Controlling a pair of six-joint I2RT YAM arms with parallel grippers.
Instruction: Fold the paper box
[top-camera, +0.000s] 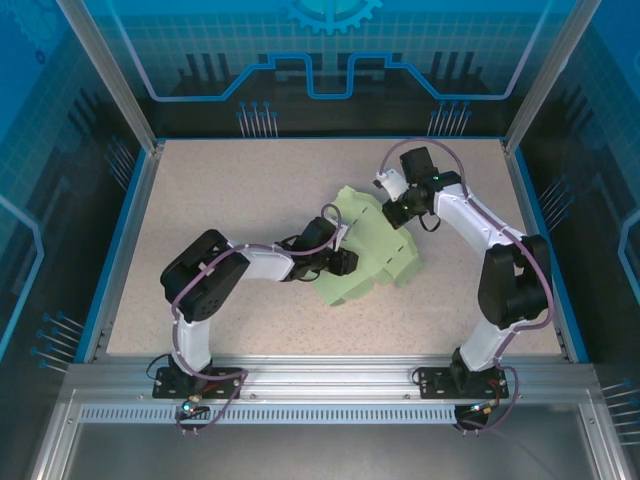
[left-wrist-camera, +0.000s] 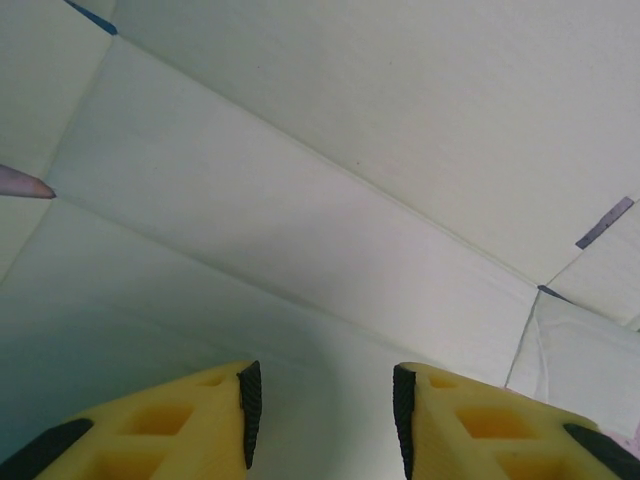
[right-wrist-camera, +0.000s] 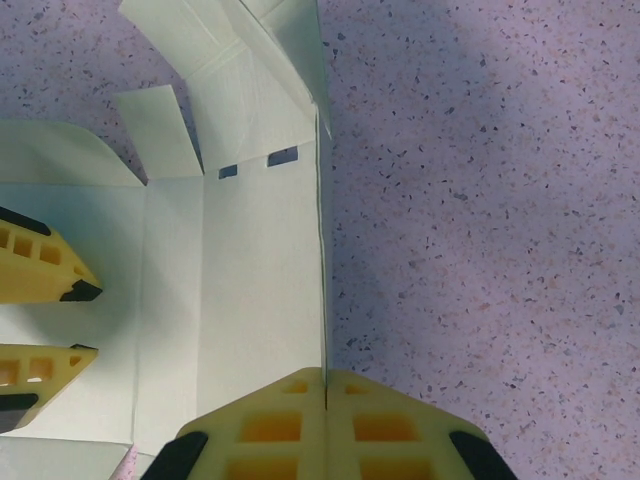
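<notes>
The left gripper, seen from the top external camera, reaches in from the left onto the near-left part of the paper box. The box lies partly unfolded near the middle of the speckled table. The right gripper meets the box's far right edge. How far either pair of jaws is open cannot be told from here.

In the left wrist view, the left gripper has its yellow fingers standing moderately apart. Creased panels of the paper box lie close under them, and nothing is pinched between the black pads.

In the right wrist view, the right gripper is closed tight, and the raised edge of a side panel of the paper box runs straight into the seam between its fingers. Two small slots pierce the card farther up, beside a loose flap. The left gripper sits over the flat panel on the left, jaws parted. The bare table lies to the right.
</notes>
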